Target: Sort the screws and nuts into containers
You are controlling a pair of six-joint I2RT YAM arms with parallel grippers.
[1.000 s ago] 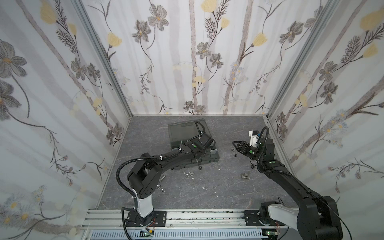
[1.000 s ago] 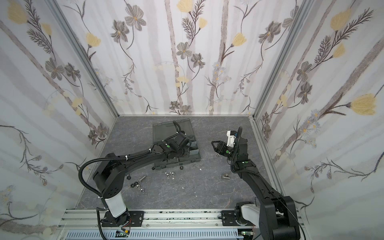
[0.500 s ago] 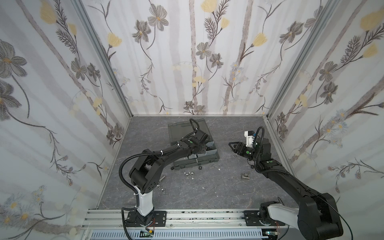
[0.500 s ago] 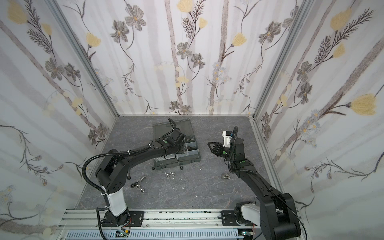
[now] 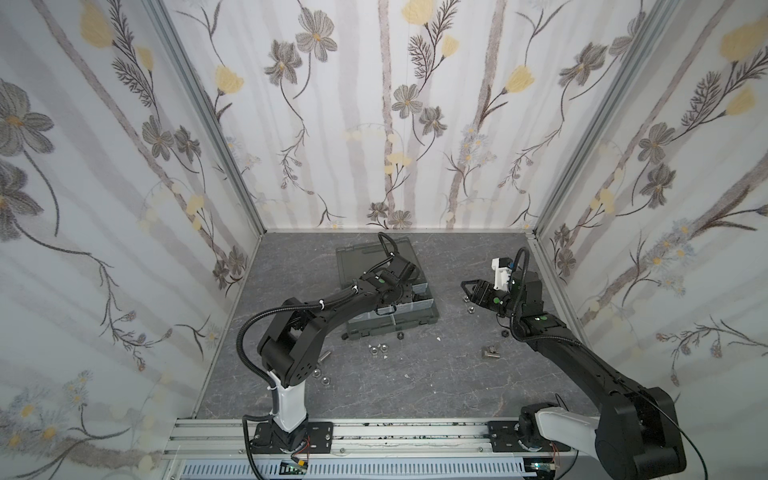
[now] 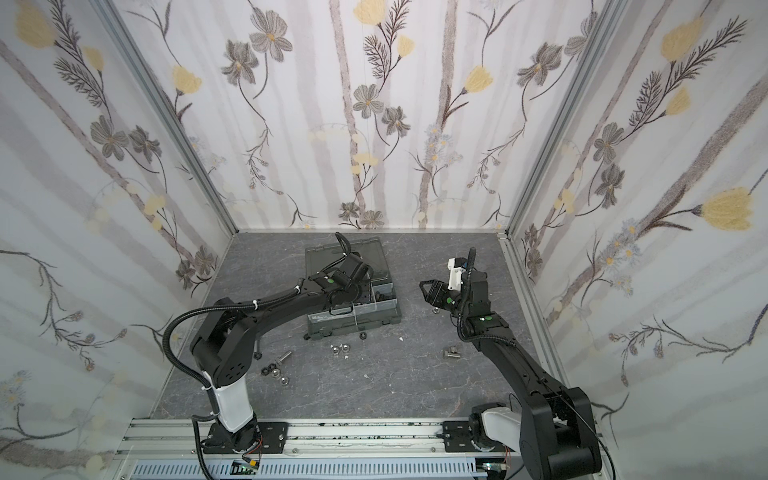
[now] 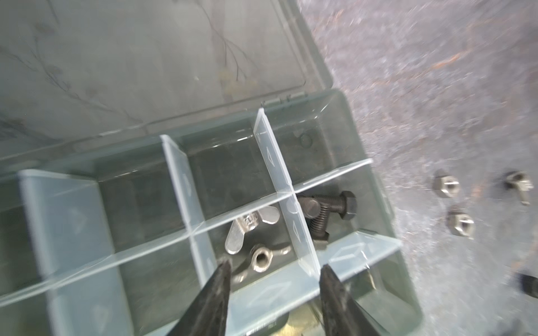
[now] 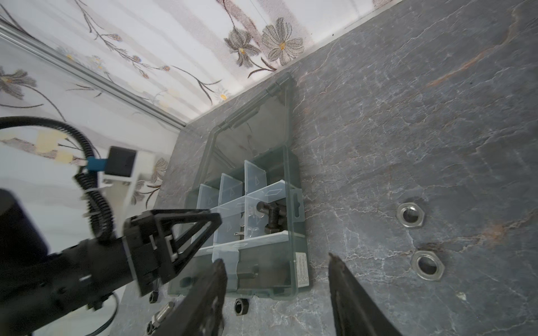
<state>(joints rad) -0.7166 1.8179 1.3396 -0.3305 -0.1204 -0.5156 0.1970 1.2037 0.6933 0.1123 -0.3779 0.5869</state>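
The sorting looks to me well short of halfway. The open organizer box (image 5: 395, 323) sits at about twelve o'clock from the middle of the bench (image 5: 436, 386), and I can make out parts in only two of its cells. The left end effector (image 7: 275, 270) hangs over the box, jaws apart and empty, above a cell holding silver wing nuts (image 7: 250, 232). Across one divider, the neighbouring cell holds black screws (image 7: 329, 209). The right end effector (image 8: 275, 259) is likewise spread with nothing in it, raised off the bench at three o'clock from the box and pointing toward it. Plenty is left loose. A pair of silver nuts (image 5: 375, 351) and a black nut (image 5: 400, 335) lie at six o'clock of the box. A silver piece (image 5: 490, 352), too small to name, lies at four o'clock, and another nut (image 5: 471, 308) lies beneath the right end effector. At eight o'clock, by the left arm, lie a silver screw (image 6: 284, 356) and more nuts (image 6: 284, 379). Both top views give this whole spread, but the left arm hides the cells. The left wrist view best shows what lies in them. The right wrist view adds two silver hex nuts (image 8: 410, 214) close up, and the left end effector seen side-on over the box.
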